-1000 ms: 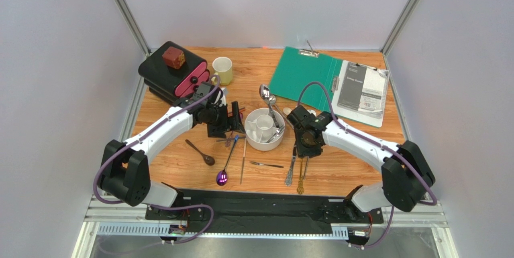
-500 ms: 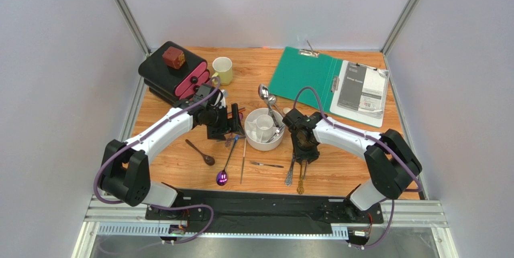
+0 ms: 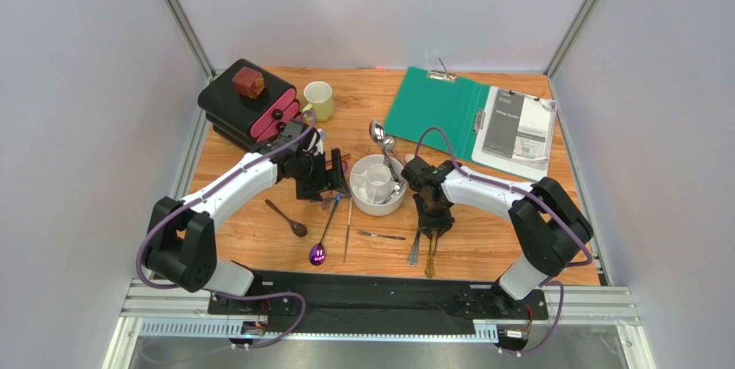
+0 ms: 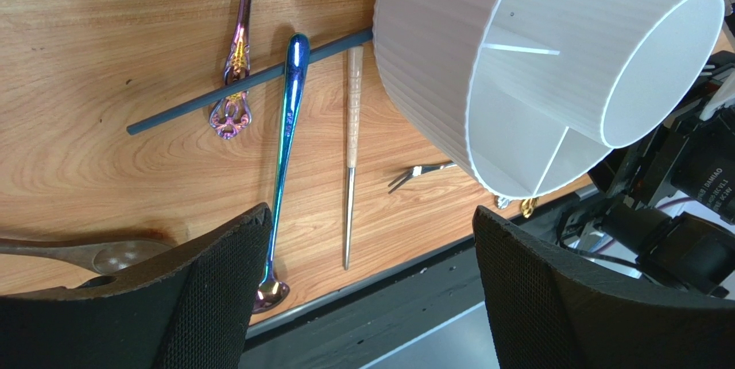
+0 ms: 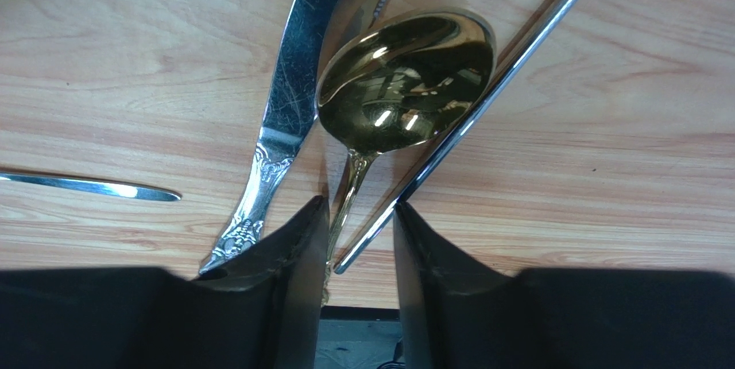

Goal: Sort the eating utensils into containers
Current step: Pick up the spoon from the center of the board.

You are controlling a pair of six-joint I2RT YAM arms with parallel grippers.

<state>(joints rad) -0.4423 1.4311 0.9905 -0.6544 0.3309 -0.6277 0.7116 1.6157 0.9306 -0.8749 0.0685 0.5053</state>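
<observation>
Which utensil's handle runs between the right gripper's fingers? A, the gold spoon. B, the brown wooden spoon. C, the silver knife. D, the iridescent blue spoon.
A: the handle of the gold spoon runs into the gap of the right gripper; the silver knife lies just outside it.

The left gripper (image 4: 371, 300) hangs with its 2 black fingers (image 4: 216, 300) wide apart, at 7 and 5 o'clock, above the wooden table (image 4: 103, 154). A white ribbed holder (image 4: 449, 68) with inner partitions fills 2 o'clock. Toward 11 o'clock, an iridescent spoon (image 4: 285, 154) crosses a dark chopstick (image 4: 181, 109).
</observation>
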